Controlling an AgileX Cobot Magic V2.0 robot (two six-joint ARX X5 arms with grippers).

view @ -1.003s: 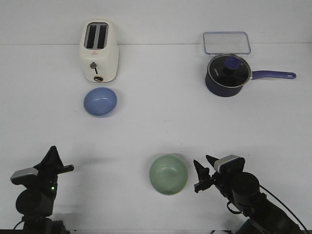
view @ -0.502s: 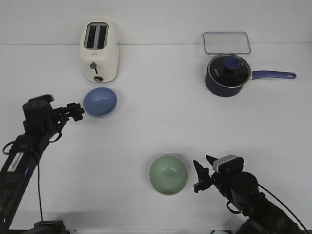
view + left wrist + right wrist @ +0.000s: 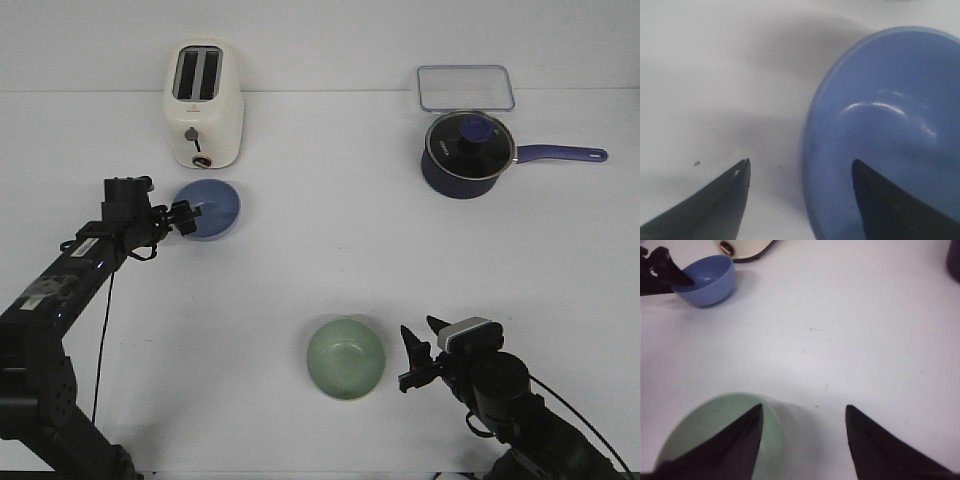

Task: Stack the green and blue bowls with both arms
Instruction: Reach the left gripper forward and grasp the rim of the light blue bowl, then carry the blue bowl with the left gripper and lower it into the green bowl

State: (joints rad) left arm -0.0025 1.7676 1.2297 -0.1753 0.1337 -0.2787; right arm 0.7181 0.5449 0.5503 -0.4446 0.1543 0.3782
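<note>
Front view: left claw (image 3: pixel 186 217) open at blue bowl (image 3: pixel 212 208) rim, just in front of toaster (image 3: pixel 203 104), green bowl (image 3: pixel 346 358) near right claw (image 3: pixel 415 360) on white surface (image 3: pixel 330 250), left wrist: one finger (image 3: pixel 890 205) inside bowl, one outside, right wrist: right claw spread, empty, beside green bowl.

At upper left, the left gripper (image 3: pixel 186 217) reaches over the near-left rim of the blue bowl (image 3: pixel 212 208), just below the cream toaster (image 3: pixel 203 104). Low in the frame, the right gripper (image 3: pixel 421 354) sits parted beside the green bowl (image 3: pixel 345 358). A navy saucepan (image 3: pixel 468 153) stands upper right.
</note>
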